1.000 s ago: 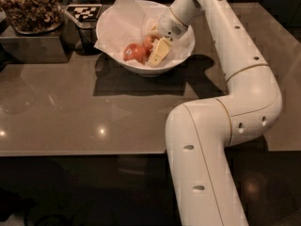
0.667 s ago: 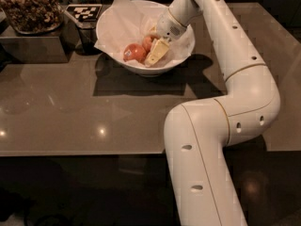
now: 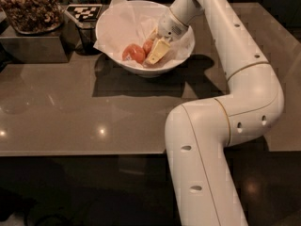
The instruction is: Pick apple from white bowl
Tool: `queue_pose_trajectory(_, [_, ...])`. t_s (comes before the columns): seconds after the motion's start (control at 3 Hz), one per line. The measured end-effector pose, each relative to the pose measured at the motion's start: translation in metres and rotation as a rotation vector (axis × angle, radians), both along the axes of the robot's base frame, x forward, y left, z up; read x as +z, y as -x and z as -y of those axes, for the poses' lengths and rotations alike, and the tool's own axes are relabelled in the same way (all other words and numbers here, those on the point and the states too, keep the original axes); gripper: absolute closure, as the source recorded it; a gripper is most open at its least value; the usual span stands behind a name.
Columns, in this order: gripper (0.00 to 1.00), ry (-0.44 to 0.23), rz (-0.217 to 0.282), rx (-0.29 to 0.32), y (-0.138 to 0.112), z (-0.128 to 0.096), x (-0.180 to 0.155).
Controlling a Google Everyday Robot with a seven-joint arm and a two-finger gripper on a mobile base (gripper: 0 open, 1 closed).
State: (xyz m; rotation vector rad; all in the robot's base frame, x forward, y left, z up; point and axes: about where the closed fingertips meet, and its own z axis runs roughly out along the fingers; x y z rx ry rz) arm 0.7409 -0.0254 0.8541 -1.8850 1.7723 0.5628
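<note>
Looking down on a glossy brown tabletop (image 3: 61, 112), with light spots reflected near its front edge. Toward the back, a wide round white bowl (image 3: 136, 69) with flaring sides, lined with a crumpled white paper sheet (image 3: 117, 25) and casting a dark shadow on the surface in front. Inside, on the right half, a cream-tipped white gripper (image 3: 155, 51) at the end of a thick white jointed robot arm (image 3: 221, 126), reaching in over the right rim from the near right foreground, with a bent elbow above the table's right side. Tucked right against the gripper's left side and partly hidden behind it, a small round deeper red apple (image 3: 147, 45), low in the bowl on the paper. Impossible to tell whether the gripper is clamped on that fruit or merely set against it. Just left of it, touching or nearly so, a lighter orange-red apple (image 3: 133, 53), fully in view and also resting on the paper. At the far left corner, a dark tray heaped with brown snacks (image 3: 28, 6), set atop a grey metal box (image 3: 33, 48), apart from the bowl. Between tray and bowl, a small black-and-white checkered marker card (image 3: 83, 11), just beside the bowl's left rim.
</note>
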Motion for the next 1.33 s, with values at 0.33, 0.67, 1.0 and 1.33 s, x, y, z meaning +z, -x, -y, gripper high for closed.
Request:
queue_pose_trajectory(0.33, [1.00, 0.006, 0.011, -0.019, 0.000, 0.009, 0.006])
queue_pose_trajectory(0.67, [1.00, -0.018, -0.009, -0.025, 0.010, 0.017, 0.017])
queue_pose_trajectory(1.0, [1.00, -0.081, -0.058, -0.027, 0.024, 0.013, 0.030])
queue_pose_trajectory(1.33, [1.00, -0.211, -0.078, 0.005, 0.043, 0.007, 0.063])
